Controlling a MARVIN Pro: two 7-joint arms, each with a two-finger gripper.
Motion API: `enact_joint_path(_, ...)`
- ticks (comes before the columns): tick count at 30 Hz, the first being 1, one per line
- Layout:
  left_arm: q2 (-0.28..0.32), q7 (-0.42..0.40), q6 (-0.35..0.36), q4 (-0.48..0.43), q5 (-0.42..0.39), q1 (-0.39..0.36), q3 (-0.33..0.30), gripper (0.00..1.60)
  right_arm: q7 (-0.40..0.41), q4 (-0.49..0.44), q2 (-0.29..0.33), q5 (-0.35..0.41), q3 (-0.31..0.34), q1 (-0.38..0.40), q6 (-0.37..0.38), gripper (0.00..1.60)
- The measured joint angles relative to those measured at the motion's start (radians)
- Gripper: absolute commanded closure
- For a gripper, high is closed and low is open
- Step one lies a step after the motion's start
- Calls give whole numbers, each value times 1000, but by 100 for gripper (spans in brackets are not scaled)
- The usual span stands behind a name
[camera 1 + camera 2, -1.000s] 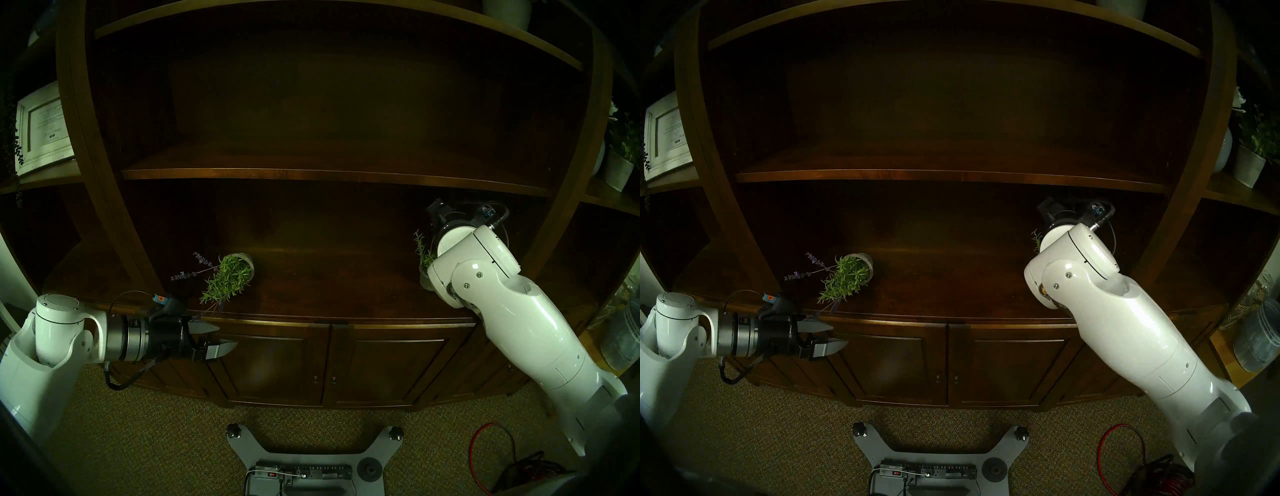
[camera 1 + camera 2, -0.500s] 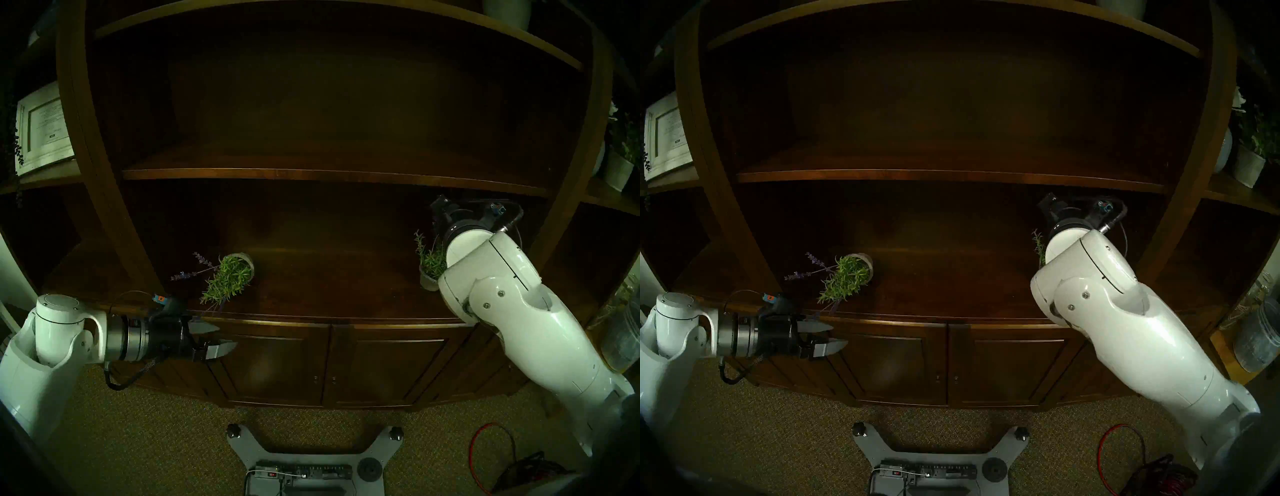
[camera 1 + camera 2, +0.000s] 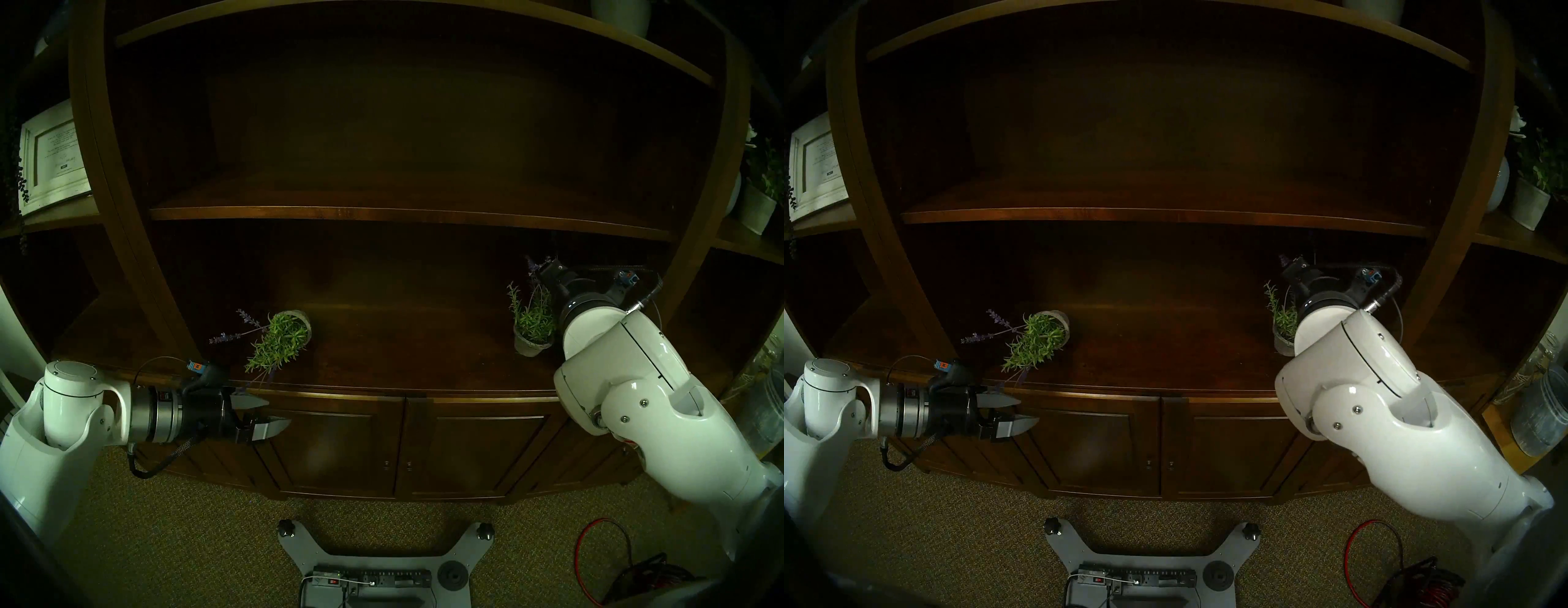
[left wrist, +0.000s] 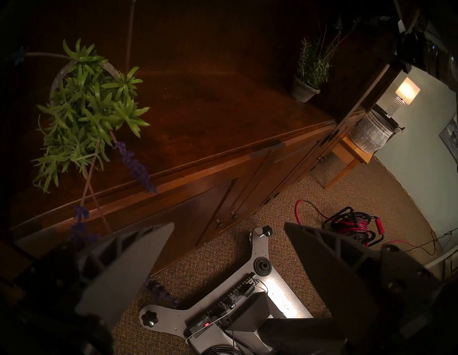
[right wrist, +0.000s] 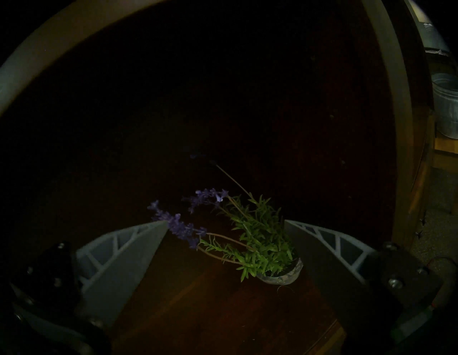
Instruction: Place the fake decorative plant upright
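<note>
Shelf unit (image 3: 382, 212): dark stained wood, smooth, semi-gloss.
Plant pots (image 3: 530, 346): grey, matt, rough, stone-like.
Foliage (image 3: 278, 346): green plastic, slight sheen.
Arm shells (image 3: 662, 407): white glossy plastic.
Left wrist ring (image 3: 159, 418): brushed metal.
Carpet (image 3: 191, 543): coarse looped pile, matt.
Base plate (image 3: 382, 547): grey matt metal.

Green-leaved fake lavender plants (image 3: 278, 342) with purple flower spikes, grey pots; dark reddish-brown wooden counter (image 3: 403, 352); speckled tan carpet (image 3: 191, 543); red cable (image 3: 594, 547).
</note>
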Motion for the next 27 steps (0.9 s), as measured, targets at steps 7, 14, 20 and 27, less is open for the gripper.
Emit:
enact_joint_path(7, 0, 0, 0, 1, 0, 0, 1, 0, 0, -6, 29, 7, 18, -36, -13, 0)
enact_joint_path(14, 1, 0, 0, 2, 1, 0, 3, 0, 0, -7, 51, 17, 19, -76, -20, 0)
enact_joint_path(20, 2, 0, 0, 3, 1, 0, 4, 0, 0, -7, 72, 26, 19, -112, -25, 0)
enact_joint_path(27, 3, 0, 0, 5, 1, 0, 6, 0, 0, -8, 99, 44, 5, -166, -25, 0)
